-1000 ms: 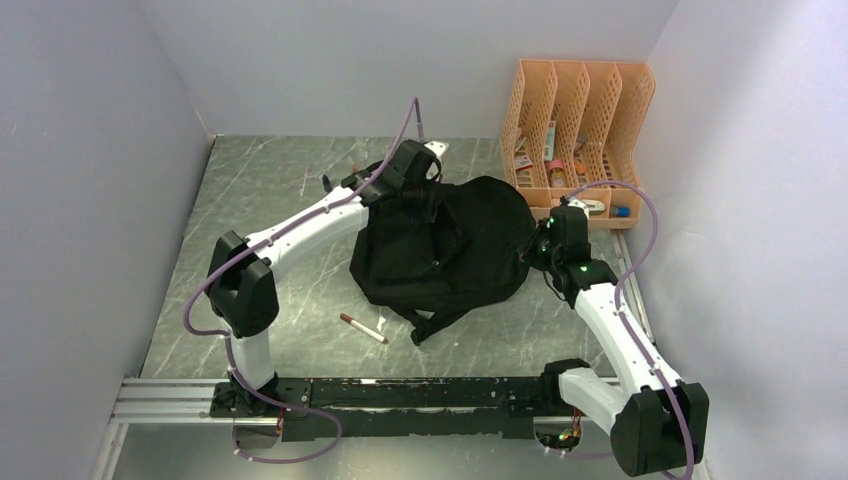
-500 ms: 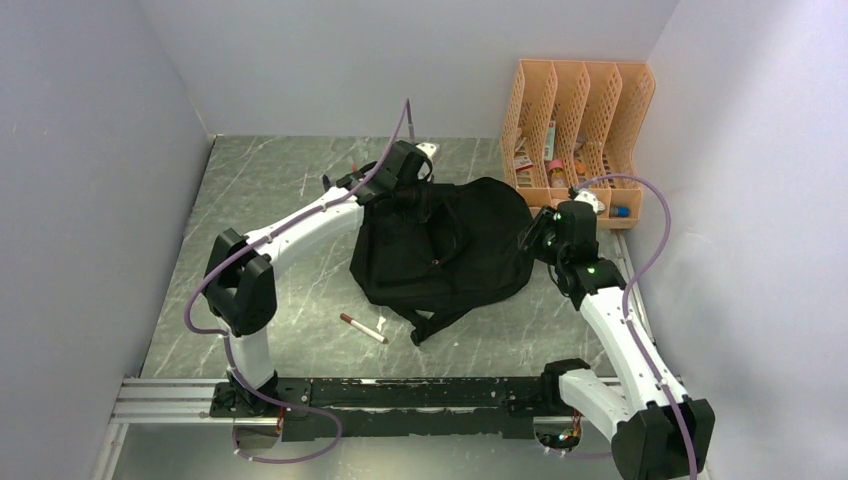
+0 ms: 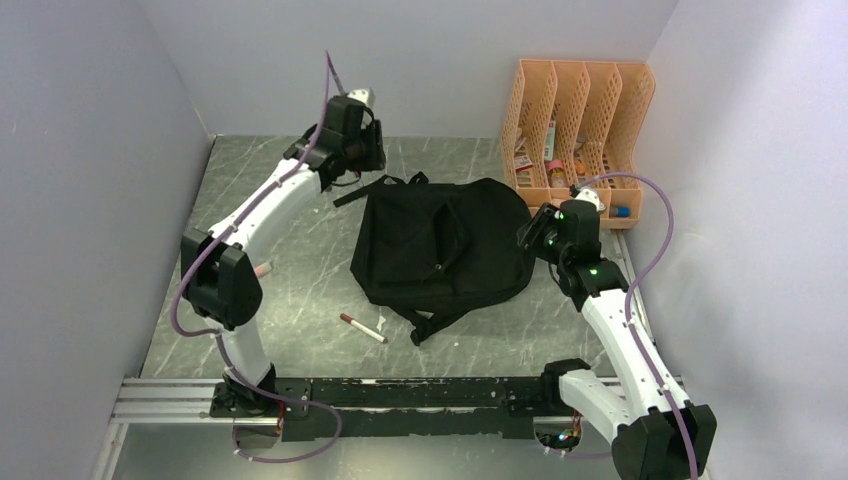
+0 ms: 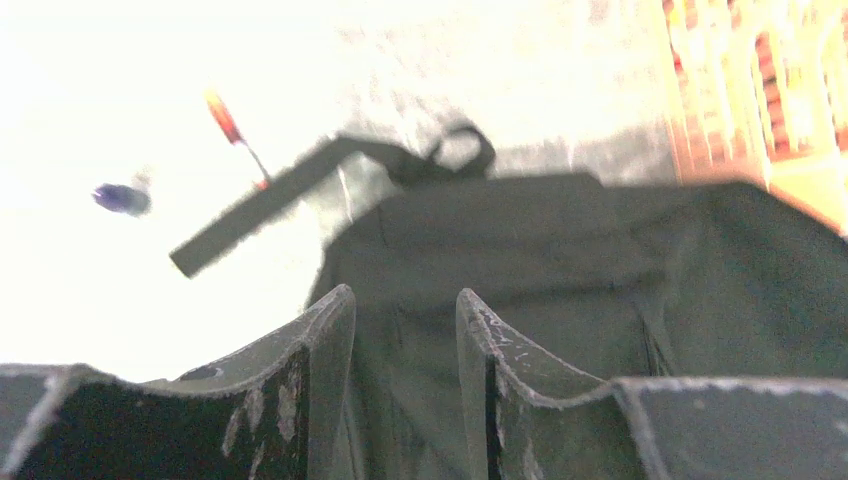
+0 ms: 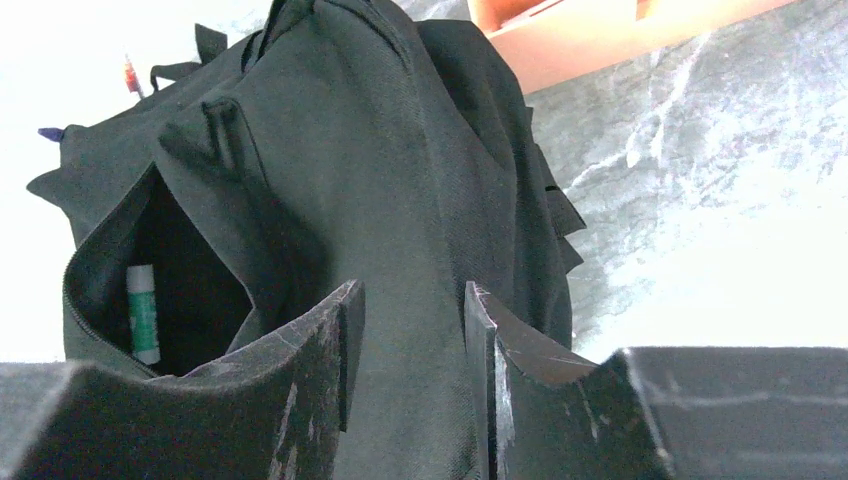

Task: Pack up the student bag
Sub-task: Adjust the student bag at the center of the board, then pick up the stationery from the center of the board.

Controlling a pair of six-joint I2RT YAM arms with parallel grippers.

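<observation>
One student bag (image 3: 440,245) is lying flat mid-table, its pocket gaping unsupported. Both grippers are standing partly open and empty: the left gripper (image 4: 405,300) is hovering off the bag's far-left corner, and the right gripper (image 5: 408,295) is sitting beside its right edge. The soft pocket mouth may be sagging shut, which could block the loose pen (image 3: 362,328).

- The left arm (image 3: 265,205) reaches to the far left, elbow bent; the left gripper (image 4: 405,300) is empty, jaws parted.
- The right arm (image 3: 620,320) stands folded; the right gripper (image 5: 405,292) is empty, jaws parted.
</observation>
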